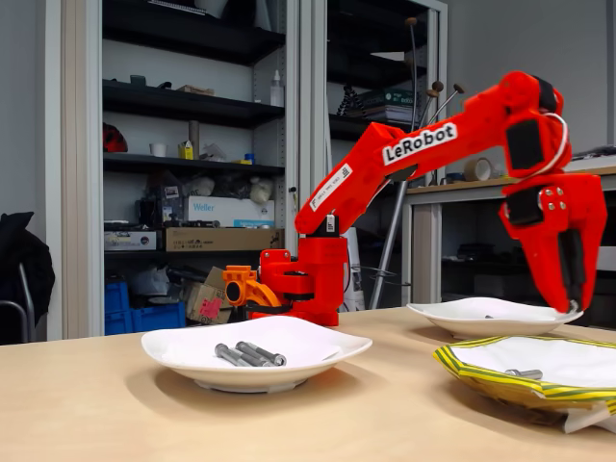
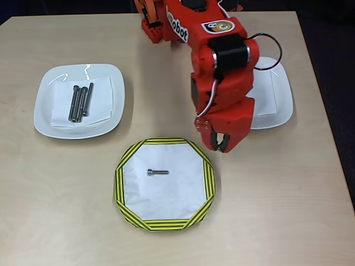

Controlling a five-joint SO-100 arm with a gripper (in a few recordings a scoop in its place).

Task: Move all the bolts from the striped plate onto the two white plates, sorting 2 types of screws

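A: Bolts first, but start big. What are they sitting in?

B: A pale wooden table [image 2: 55, 221] with a smooth matte top takes up the overhead view. The fixed view shows a workshop behind it: dark shelving [image 1: 183, 106] crowded with boxes and bottles, blue crates [image 1: 144, 313] on the floor, and a bench [image 1: 510, 183] at the right.

A: And the robot?

B: A red SO-100 arm [image 1: 423, 144] marked LeRobot reaches from its base at the table's far edge over toward the right in the fixed view.

A: Plates?

B: Three. The left white plate [image 2: 44, 119] and the right white plate [image 2: 283, 94] sit well apart, each lined with a white paper sheet. The striped plate [image 2: 208, 177], with its yellow rim and dark stripes, lies nearer the camera between them.

A: The gripper?

B: The gripper [image 2: 220, 143] hangs between the right white plate and the striped plate's upper right rim. Its jaws look nearly together with a small bolt between them, though I cannot tell for sure.

A: Now the bolts.

B: Three long bolts [image 2: 80, 102] lie side by side, touching, on the left plate. One short bolt [image 2: 158, 172] lies flat near the middle of the striped plate. Something small and dark [image 1: 489, 315] rests on the right plate in the fixed view, too small to identify.
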